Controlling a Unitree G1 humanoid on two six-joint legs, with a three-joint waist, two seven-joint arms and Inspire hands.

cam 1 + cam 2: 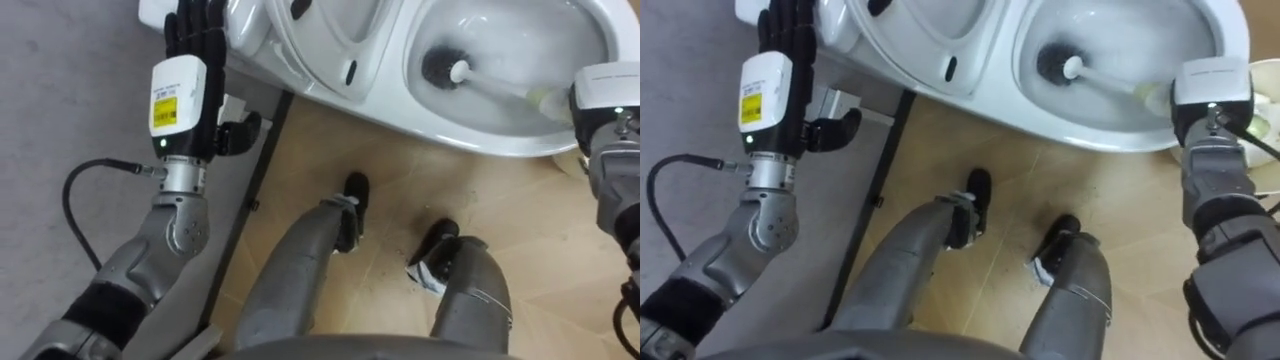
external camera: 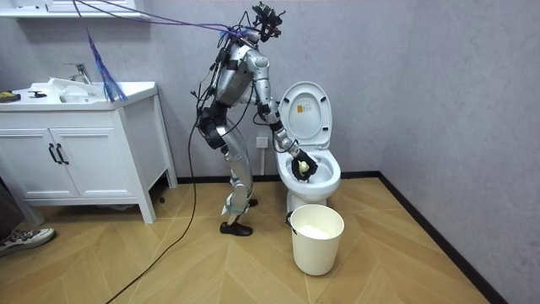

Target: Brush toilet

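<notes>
Left eye view: black-headed brush (image 1: 440, 66) (white handle) in the bowl (image 1: 480, 140), right hand (image 1: 605, 92) clamped on it, left hand (image 1: 196, 40) outstretched.

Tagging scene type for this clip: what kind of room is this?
Most likely a bathroom: a white toilet with its lid raised, a vanity cabinet with a faucet on top, and a toilet brush down in the bowl.

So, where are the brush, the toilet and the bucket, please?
brush (image 1: 440, 68): left eye view, on its dark bristle head.
toilet (image 1: 470, 138): left eye view, on the bowl's near rim.
bucket (image 2: 317, 245): room view, on its outer wall.
</notes>
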